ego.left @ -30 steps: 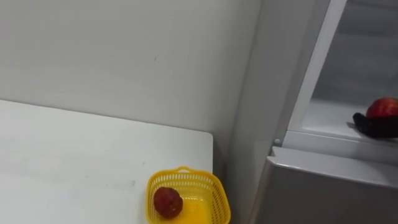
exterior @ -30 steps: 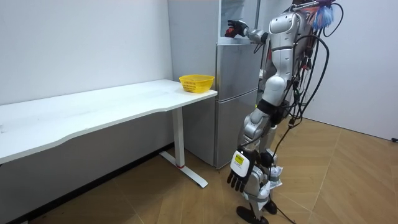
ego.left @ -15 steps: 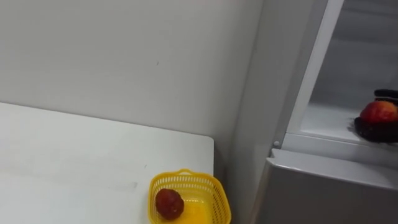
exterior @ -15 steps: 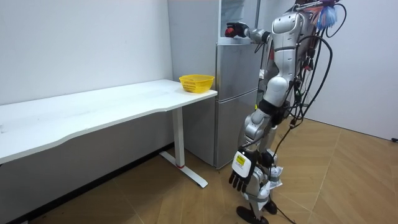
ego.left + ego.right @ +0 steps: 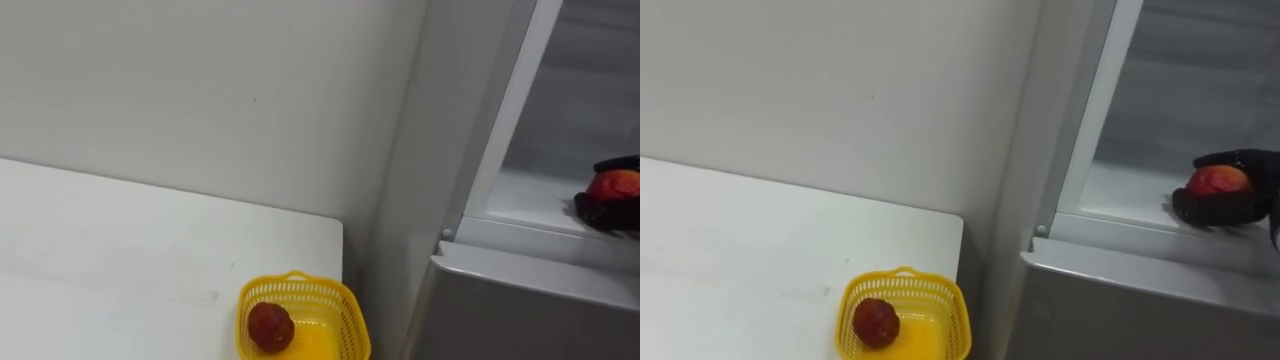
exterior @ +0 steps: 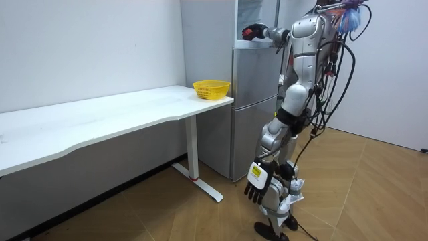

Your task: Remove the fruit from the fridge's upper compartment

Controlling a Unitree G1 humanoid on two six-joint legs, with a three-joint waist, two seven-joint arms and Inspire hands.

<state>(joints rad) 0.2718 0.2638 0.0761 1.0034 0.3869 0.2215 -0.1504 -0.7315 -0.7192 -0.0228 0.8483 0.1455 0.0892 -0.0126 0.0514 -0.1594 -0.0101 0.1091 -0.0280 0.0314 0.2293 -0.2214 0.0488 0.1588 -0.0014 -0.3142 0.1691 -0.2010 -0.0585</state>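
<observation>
A red apple (image 5: 1217, 181) lies at the front of the upper fridge's white shelf (image 5: 1120, 195). My right hand (image 5: 1222, 208), black, reaches in from the right and is shut on the apple, with fingers curled over its top and the palm under it. The same hand (image 6: 253, 31) is raised to the open upper compartment in the room view. I stand upright facing the fridge. My left hand (image 6: 257, 191) hangs low at my side with relaxed fingers, holding nothing.
A yellow mesh basket (image 5: 340, 300) with a dark red fruit (image 5: 270, 326) in it stands at the corner of the white table (image 5: 120, 250), next to the fridge. The grey lower fridge door (image 5: 520, 300) is closed under the shelf.
My right hand's fingers have curled over the apple, which lay against the straight hand a second ago. The apple has barely shifted on the shelf.
</observation>
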